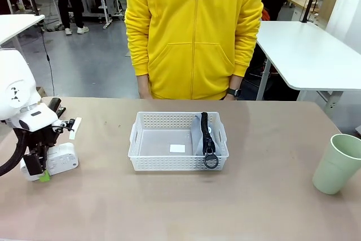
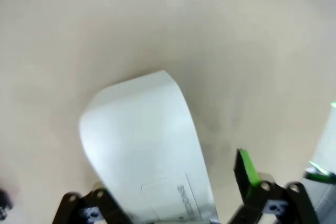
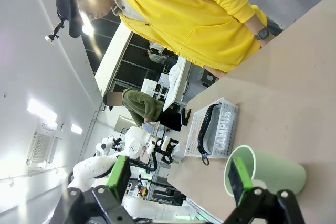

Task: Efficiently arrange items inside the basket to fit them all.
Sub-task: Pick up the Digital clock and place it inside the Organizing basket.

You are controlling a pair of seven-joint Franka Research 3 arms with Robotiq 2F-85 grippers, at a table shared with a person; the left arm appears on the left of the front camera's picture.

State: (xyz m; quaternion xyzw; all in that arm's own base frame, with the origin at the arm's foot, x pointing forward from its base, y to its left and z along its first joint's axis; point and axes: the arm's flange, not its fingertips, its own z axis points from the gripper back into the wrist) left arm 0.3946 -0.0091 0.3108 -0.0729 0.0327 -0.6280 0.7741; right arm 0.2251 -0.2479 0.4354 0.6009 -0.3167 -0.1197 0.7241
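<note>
The white lattice basket (image 1: 148,139) stands mid-table. Inside it, the grey "CAMPUS" zip pouch (image 1: 198,135) stands on edge against the right end, its ring hanging over the front wall. The flat white box (image 1: 61,159) lies at the table's left. My left gripper (image 1: 43,172) is down over the box's left end, open. In the left wrist view the box (image 2: 142,135) lies between the fingers, and the green-padded finger (image 2: 245,167) stands apart from its edge. The pale green cup (image 1: 338,165) stands far right. My right gripper (image 3: 178,179) is open in the air, with the cup (image 3: 273,171) just beyond it. The small dark object is partly in view behind my left gripper.
A person in a yellow hoodie (image 1: 192,32) stands at the far edge behind the basket, hands partly out of sight. A small white label (image 1: 177,148) lies on the basket floor. Bare tabletop (image 1: 271,196) stretches between basket and cup.
</note>
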